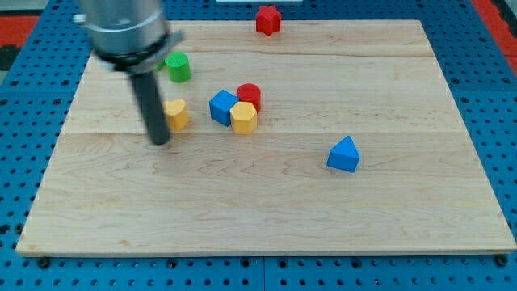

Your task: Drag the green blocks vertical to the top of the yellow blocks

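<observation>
Blue triangular block (344, 154) lower right; tip (160, 141) left-centre, beside yellow block (176, 114), below green cylinder (178, 67); no jaws, bare rod.

A pale wooden board (266, 202) of jointed planks lies on a blue pegboard surface (493, 105) dotted with holes, evenly lit; red patches at the view's top corners, possibly matting, are unclear
</observation>
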You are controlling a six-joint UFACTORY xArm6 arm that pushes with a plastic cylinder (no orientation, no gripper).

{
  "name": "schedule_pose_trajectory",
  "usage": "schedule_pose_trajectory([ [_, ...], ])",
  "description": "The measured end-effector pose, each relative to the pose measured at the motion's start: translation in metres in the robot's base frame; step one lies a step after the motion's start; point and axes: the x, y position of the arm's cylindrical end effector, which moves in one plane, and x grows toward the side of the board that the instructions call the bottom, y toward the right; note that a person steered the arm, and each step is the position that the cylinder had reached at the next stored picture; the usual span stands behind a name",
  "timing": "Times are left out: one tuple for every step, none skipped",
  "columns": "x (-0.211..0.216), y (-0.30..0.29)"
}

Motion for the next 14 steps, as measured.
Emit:
schedule_pose_trajectory([
  [-0.042,0.000],
  [-0.049,0.048],
  [-0.049,0.071],
  [-0.049,0.071],
  [-0.079,0.034],
  [-0.128,0.022],
  [-0.136,-0.037],
  [-0.156,-0.047],
  [-0.203,-0.056],
  [-0.176,0.031],
  [-0.137,0.054],
  [-0.137,0.033],
  [-0.154,0.057],
  [-0.133,0.061],
])
